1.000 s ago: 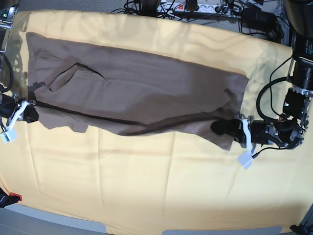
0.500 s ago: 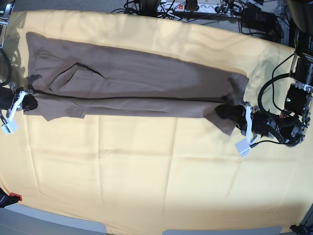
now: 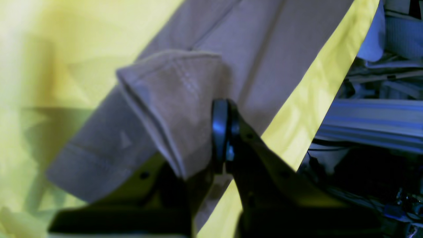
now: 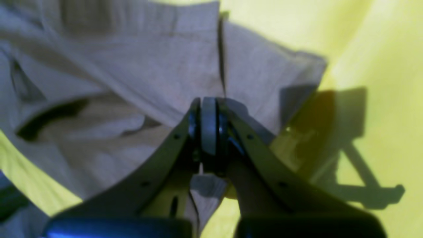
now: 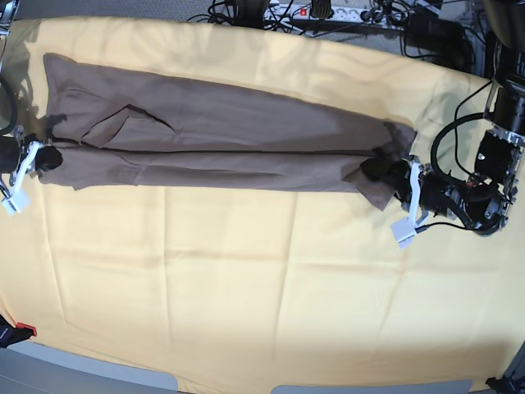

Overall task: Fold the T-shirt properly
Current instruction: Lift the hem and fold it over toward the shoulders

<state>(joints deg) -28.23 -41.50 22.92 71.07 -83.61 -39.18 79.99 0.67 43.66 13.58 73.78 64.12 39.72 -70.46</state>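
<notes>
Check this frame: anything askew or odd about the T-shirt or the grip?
Mostly tidy. The T-shirt lies as a long band on the yellow cloth, both grippers shut on its ends. One oddity: beside the left gripper a bunched corner pokes below the folded edge, so that end is not square.

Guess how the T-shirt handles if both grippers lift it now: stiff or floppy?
Likely floppy: the T-shirt lies creased, and its hem droops around the left gripper. Probably light, since the right gripper holds it by a pinch. Expect mid-span sag.
</notes>
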